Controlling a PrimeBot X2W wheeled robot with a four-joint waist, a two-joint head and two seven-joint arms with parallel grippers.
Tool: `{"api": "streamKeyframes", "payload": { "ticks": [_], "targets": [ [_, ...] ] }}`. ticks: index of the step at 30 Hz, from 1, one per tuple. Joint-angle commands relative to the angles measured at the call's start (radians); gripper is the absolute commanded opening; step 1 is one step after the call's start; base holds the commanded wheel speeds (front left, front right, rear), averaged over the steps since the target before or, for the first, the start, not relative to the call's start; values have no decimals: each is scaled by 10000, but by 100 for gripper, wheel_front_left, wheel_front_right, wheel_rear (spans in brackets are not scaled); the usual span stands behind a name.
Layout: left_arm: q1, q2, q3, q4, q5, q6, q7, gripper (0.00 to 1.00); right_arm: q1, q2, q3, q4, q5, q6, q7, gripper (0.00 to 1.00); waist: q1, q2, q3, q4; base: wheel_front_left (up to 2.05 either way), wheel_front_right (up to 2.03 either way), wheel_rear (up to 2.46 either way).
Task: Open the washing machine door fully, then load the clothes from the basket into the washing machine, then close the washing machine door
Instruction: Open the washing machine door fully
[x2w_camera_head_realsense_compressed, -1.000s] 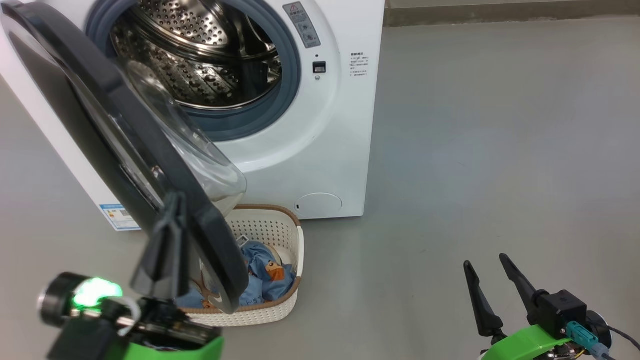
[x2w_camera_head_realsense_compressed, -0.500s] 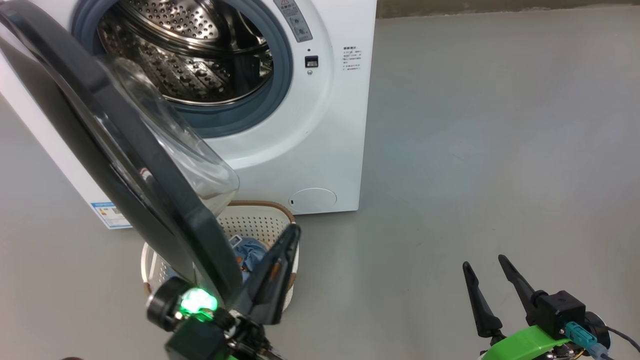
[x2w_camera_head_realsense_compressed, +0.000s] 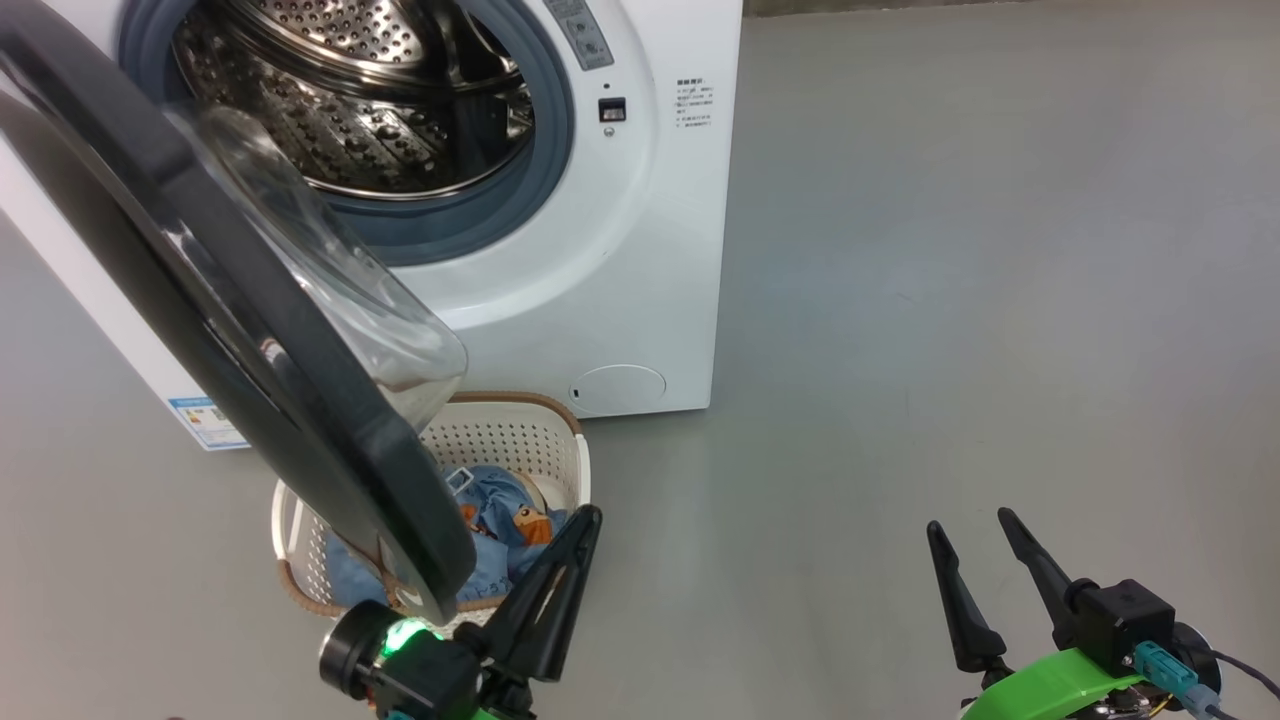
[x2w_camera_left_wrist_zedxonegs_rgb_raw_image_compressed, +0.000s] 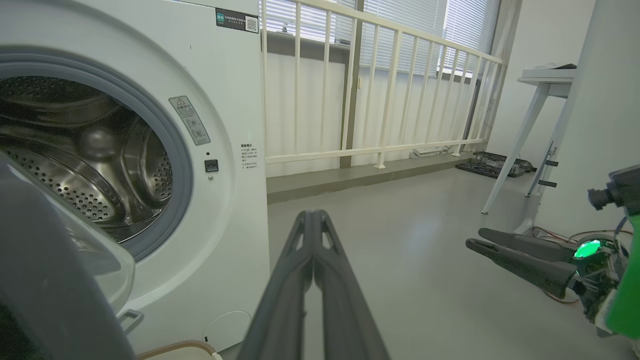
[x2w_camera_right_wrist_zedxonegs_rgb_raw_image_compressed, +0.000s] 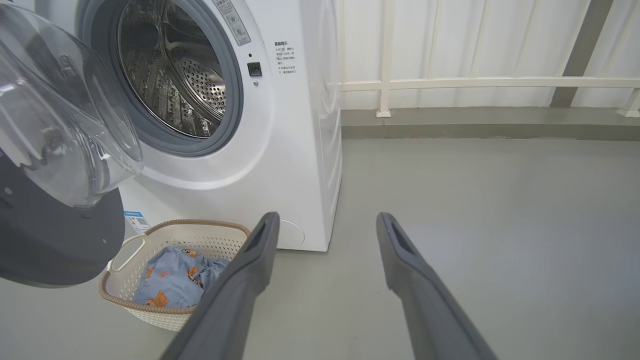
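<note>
The white washing machine (x2w_camera_head_realsense_compressed: 640, 280) stands at the upper left with its steel drum (x2w_camera_head_realsense_compressed: 350, 100) exposed. The washing machine door (x2w_camera_head_realsense_compressed: 200, 270), black-rimmed with a clear glass bowl, swings out over the cream basket (x2w_camera_head_realsense_compressed: 500, 440) on the floor. Light blue clothes (x2w_camera_head_realsense_compressed: 500, 520) with orange figures lie in the basket, partly hidden by the door. My left gripper (x2w_camera_head_realsense_compressed: 585, 520) is shut and empty, just right of the door's lower edge and beside the basket. My right gripper (x2w_camera_head_realsense_compressed: 970, 522) is open and empty over bare floor at the lower right. The right wrist view shows the basket (x2w_camera_right_wrist_zedxonegs_rgb_raw_image_compressed: 150, 240) and the clothes (x2w_camera_right_wrist_zedxonegs_rgb_raw_image_compressed: 170, 280).
Grey floor (x2w_camera_head_realsense_compressed: 950, 300) stretches to the right of the machine. Behind it, the left wrist view shows a white railing (x2w_camera_left_wrist_zedxonegs_rgb_raw_image_compressed: 380, 100) before a window, and a white table (x2w_camera_left_wrist_zedxonegs_rgb_raw_image_compressed: 545, 75) with slanted legs at the far right.
My left gripper has left the door's outer edge and swung round to the door's right side, near the basket. The head view has shifted a little. The right gripper has not moved.
</note>
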Motion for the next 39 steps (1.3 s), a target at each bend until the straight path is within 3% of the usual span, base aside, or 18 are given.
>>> {"api": "streamKeyframes", "payload": {
  "ticks": [1, 39],
  "targets": [
    [-342, 37, 409, -87, -149, -29, -51, 0, -346, -74, 248, -248, 94, 16, -120, 100, 0, -1, 54, -41, 0, 0, 0],
    [-1117, 37, 1805, 1647, -606, 328, -51, 0, -561, -199, 235, -178, 397, 16, -120, 100, 0, -1, 540, -450, 0, 0, 0]
  ]
}}
